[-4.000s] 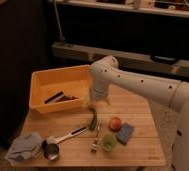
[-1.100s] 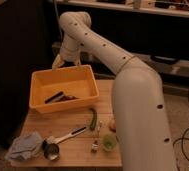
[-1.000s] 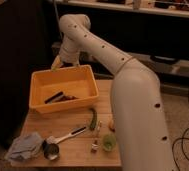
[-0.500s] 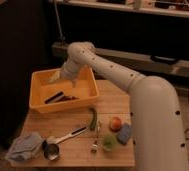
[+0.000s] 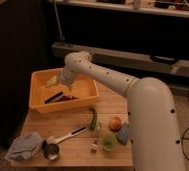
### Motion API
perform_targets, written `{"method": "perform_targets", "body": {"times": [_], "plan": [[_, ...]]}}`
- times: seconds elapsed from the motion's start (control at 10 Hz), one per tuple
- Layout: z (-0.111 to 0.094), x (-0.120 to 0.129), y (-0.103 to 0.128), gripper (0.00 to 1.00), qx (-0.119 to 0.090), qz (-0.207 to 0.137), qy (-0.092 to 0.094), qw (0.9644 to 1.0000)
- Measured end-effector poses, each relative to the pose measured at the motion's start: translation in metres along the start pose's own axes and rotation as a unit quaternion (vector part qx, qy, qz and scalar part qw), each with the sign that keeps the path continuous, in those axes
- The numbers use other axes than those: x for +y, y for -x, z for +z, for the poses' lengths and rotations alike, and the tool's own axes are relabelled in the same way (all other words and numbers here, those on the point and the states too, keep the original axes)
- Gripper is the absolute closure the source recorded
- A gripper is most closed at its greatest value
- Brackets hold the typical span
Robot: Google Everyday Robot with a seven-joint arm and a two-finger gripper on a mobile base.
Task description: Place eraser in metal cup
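Observation:
The eraser (image 5: 58,97), a dark oblong block, lies in the yellow bin (image 5: 88,98) at the back left of the table. My gripper (image 5: 53,81) hangs inside the bin just above and behind the eraser, open, with nothing held. The metal cup (image 5: 50,150) sits near the table's front left, and its long handle (image 5: 72,135) points right and away from the front edge.
A grey cloth (image 5: 23,147) lies beside the cup on the wooden table (image 5: 63,122). A green cucumber (image 5: 93,119), an orange fruit (image 5: 116,123), a blue sponge (image 5: 123,133), a small green cup (image 5: 108,142) and a tiny object (image 5: 94,147) sit right of the cup. My arm (image 5: 138,100) spans the right side.
The arm has swung across from beside the bin, bringing the gripper to the bin over the eraser. The things on the table have not moved.

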Motion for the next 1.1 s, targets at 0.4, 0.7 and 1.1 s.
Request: {"method": "perform_targets", "body": {"times": [0.4, 0.7, 1.1], "plan": [[0.009, 0.015, -0.019, 0.2, -0.035, 0.026, 0.026, 0.9987], [0.025, 0.019, -0.024, 0.2, -0.072, 0.029, 0.027, 0.9966], [0.059, 0.024, -0.024, 0.2, -0.105, 0.02, 0.029, 0.9938]]}}
